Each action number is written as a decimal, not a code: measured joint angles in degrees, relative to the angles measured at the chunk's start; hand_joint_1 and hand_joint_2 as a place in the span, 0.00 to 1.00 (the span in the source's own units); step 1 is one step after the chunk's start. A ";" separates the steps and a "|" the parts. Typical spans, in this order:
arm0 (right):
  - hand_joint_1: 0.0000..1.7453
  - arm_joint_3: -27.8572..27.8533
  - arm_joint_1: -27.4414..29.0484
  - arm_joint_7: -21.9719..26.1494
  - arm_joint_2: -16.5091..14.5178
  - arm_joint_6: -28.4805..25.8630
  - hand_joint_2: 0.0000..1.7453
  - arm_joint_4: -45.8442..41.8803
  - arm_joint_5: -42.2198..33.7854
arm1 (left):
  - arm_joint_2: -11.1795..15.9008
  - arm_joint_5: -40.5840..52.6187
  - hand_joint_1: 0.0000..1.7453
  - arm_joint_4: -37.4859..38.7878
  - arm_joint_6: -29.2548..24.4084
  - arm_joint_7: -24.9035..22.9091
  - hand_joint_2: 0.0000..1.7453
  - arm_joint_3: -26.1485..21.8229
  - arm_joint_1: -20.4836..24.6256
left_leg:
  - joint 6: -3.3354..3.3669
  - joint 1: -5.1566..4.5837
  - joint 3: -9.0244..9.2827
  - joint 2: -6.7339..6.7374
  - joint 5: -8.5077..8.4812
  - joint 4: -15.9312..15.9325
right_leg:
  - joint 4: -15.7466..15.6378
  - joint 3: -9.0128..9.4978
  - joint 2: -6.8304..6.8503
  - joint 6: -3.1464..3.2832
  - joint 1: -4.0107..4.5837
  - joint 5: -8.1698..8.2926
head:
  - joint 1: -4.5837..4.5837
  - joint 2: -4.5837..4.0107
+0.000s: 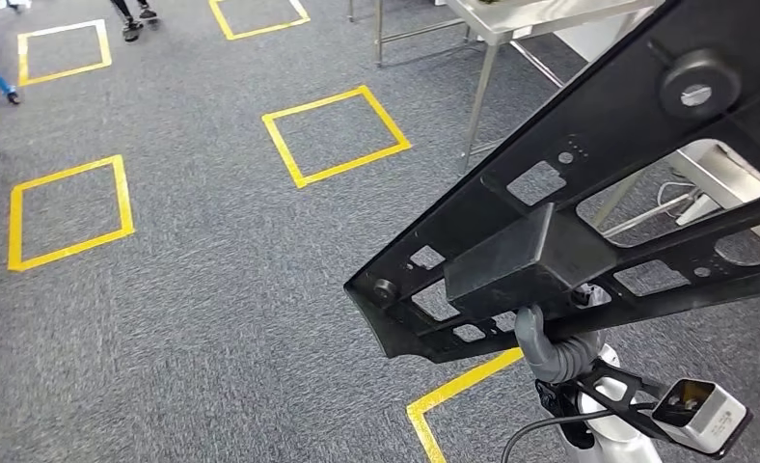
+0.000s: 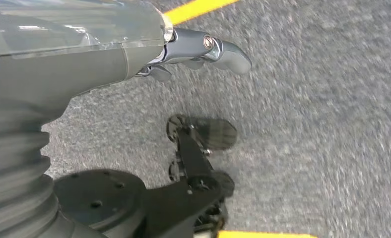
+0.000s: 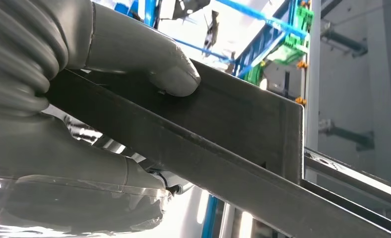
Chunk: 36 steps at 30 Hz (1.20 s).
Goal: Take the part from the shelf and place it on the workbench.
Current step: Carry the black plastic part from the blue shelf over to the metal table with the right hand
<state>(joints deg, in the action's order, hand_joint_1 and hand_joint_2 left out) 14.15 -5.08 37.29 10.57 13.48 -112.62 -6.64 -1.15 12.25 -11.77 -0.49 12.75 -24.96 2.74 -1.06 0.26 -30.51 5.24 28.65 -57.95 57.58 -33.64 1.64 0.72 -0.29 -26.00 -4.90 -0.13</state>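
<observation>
Black part (image 1: 598, 183) with cut-out openings; grey robot hand (image 1: 548, 349). Speckled grey carpet floor (image 1: 193, 280) marked with yellow tape squares (image 1: 336, 134). Silver steel tabletop (image 1: 511, 14); blue frames (image 3: 263, 39).

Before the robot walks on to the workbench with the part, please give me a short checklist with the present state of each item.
1. Right hand grips the black part: ok, thumb pressed on its boxy block.
2. Grip firm enough: cannot tell.
3. Left hand holds nothing: ok, it hangs over the carpet.
4. Steel workbench in sight: ok, ahead to the right.
5. Workbench top has room: cannot tell, the part covers it.
</observation>
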 joint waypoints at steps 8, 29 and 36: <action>1.00 3.29 -3.85 -0.01 0.12 -1.30 1.00 1.85 -1.69 | -0.19 -0.66 0.00 0.01 -0.30 -0.07 1.00 -1.20 -0.32 | -0.36 0.35 -5.23 -5.72 1.77 -9.47 | 0.05 0.16 -5.43 0.68 -0.19 0.27 | 0.00 0.00; 1.00 7.75 -8.98 -0.50 -0.16 -1.23 1.00 5.61 -2.22 | -0.60 -0.78 0.00 0.00 -0.86 -0.99 1.00 -2.67 0.30 | 0.47 -0.10 -0.12 0.44 -0.84 0.82 | 0.29 -0.64 1.44 -0.73 0.13 0.39 | 0.00 0.00; 1.00 9.69 -10.10 -0.98 0.24 -1.08 1.00 6.31 -1.32 | -0.83 -0.67 0.00 0.01 -0.72 -0.95 1.00 -2.85 0.06 | -0.87 0.39 -7.72 -4.71 6.72 -15.84 | -0.27 -0.46 -3.00 0.50 -0.11 0.90 | 0.00 0.00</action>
<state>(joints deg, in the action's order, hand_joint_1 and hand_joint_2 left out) 23.85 -15.18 36.31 10.81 12.40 -106.31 -7.96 -1.97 11.58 -11.76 -1.21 11.80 -27.81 2.80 -1.93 0.65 -38.23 0.52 35.37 -73.79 57.31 -34.10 -1.37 1.22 -0.40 -25.09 -4.90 -0.13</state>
